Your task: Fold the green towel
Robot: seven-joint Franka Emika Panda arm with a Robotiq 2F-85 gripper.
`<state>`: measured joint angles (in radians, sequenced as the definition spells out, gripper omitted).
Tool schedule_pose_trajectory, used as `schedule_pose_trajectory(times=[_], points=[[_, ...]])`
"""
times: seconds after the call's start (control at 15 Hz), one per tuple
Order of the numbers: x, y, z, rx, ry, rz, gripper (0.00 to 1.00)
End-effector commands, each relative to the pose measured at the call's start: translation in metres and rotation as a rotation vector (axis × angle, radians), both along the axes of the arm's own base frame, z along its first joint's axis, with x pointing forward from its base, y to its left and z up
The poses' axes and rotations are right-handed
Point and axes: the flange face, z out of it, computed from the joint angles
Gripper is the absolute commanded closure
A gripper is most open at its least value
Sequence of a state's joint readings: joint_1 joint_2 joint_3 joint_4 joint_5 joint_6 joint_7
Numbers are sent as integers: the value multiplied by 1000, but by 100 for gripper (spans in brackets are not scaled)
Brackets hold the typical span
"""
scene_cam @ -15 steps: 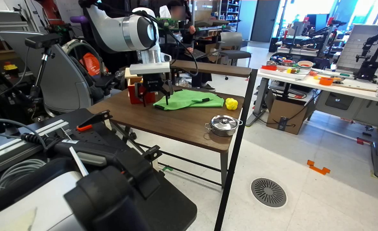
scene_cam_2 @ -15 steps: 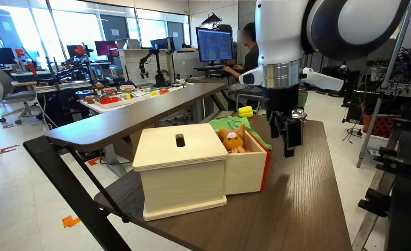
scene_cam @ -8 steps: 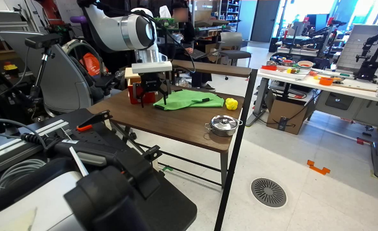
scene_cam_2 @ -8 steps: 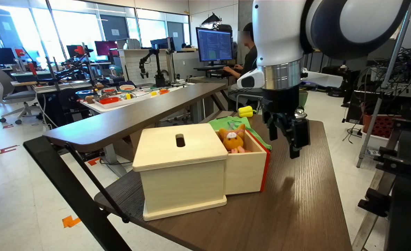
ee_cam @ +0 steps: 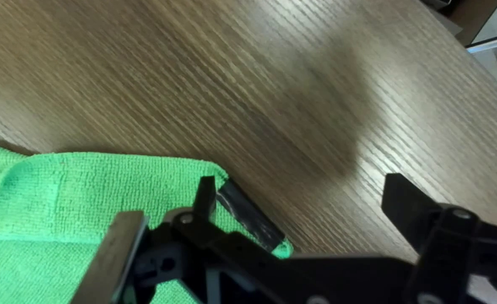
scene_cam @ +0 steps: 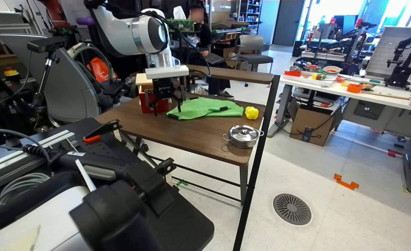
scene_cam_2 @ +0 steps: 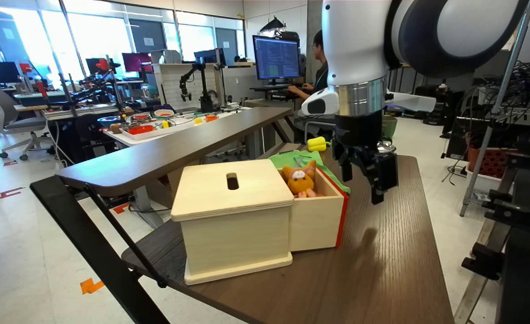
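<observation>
So my black two-finger gripper is spread wide with nothing in it, and looks to be hanging above one end of the rumpled lime-green cloth towel, which lies on the brown wood-grain table between the pale wooden box with the red front and the lumpy yellow toy. Going by that nubby weave, I'd guess it's light, floppy and easy to grip, neither slippery nor fragile, so no hard squeezing needed. I'd take hold at the corner with the shiny black strip: in the wrist view one black fingertip sits over cloth beside it and its opposite over bare wood, which is a decent straddle. Long axis seems to run from the box end to the toy, with that corner pointing away from the toy.
</observation>
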<state>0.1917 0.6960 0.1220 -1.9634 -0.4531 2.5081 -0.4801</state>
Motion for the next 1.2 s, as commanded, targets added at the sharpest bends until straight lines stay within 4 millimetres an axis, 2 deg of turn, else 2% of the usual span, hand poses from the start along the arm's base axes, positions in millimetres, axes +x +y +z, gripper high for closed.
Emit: schedule_pose_trajectory(times=[0.0,0.27,0.33,0.4,1.0,1.13], points=[[6,3,-9,-1,11,32,0],[9,3,-19,-6,22,35,0],[10,3,-21,-8,23,35,25],[11,3,-23,-11,24,35,26],[17,1,-23,-24,21,38,97],[17,0,-22,-25,22,37,100]])
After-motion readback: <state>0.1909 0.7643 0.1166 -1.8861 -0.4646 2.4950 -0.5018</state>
